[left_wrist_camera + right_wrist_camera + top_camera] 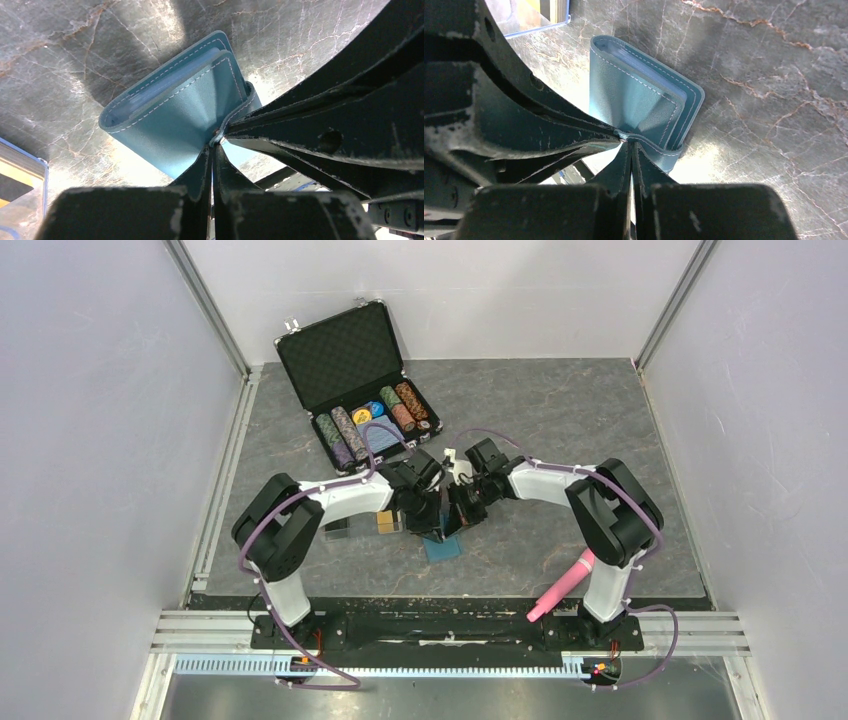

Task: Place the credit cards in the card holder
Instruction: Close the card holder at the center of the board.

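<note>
Start at 9 o'clock in the top view: locate the left arm (pixel 290 530), bent inward over the dark marbled desk (pixel 560 430). At 11 o'clock, note an open black briefcase (pixel 345 350), lid raised, with rows of poker chips (pixel 375 420) in its tray.

Just right of the left forearm, at 9 o'clock from the card holder, find a clear plastic box (pixel 22 200) with a blue rim. Through its wall, identify gold-orange and dark credit cards (pixel 15 172). Cannot confirm their count.

At desk centre, check the left end effector (pixel 215 145): clenched, fingertips pinched on the snap tab of the card holder (pixel 185 115).

Locate the card holder at 6 o'clock of both wrists in the top view, between the two arms. Identify it as teal leather with white stitching, folded, covers slightly parted, lighter blue pockets showing in the gap. Note the tilt: tab end raised toward the fingertips, folded end pointing down toward the desk. Cannot confirm contact between that lower end and the desk.

Immediately right, check the right end effector (pixel 628 145): likewise clenched, tips meeting the same tab from the opposite side and touching the left fingertips.

Continue to 3 o'clock: right arm (pixel 610 510), elbow raised. Below it, near 5 o'clock, note a pink rod-shaped object (pixel 565 585) leaning beside the arm's base.
</note>
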### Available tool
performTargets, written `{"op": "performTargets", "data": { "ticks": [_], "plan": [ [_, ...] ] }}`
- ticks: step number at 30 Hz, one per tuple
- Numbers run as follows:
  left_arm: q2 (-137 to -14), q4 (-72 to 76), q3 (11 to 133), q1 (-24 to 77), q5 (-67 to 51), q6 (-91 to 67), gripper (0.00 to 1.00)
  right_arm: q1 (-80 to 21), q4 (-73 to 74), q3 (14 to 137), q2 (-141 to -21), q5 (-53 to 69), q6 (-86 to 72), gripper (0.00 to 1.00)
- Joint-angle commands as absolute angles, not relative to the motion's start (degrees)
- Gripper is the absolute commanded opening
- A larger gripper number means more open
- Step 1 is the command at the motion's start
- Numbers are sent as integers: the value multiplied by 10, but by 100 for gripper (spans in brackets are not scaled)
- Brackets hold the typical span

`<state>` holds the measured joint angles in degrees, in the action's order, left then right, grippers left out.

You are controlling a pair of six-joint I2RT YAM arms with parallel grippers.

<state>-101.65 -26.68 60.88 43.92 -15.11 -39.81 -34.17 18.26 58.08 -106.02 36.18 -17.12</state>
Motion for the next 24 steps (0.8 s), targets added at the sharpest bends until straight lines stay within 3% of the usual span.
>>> {"op": "performTargets", "data": {
  "ticks": [1,14,24],
  "plan": [
    [-1028,-167,589,423,-150,-437,2,-360,239,555,-1136,177,-98,0],
    [-978,-165,582,419,-147,-412,2,-347,126,533,-1008,287,-131,0],
    [-972,-184,585,421,-138,-404,2,-345,81,522,-1003,330,-150,0]
  ]
}}
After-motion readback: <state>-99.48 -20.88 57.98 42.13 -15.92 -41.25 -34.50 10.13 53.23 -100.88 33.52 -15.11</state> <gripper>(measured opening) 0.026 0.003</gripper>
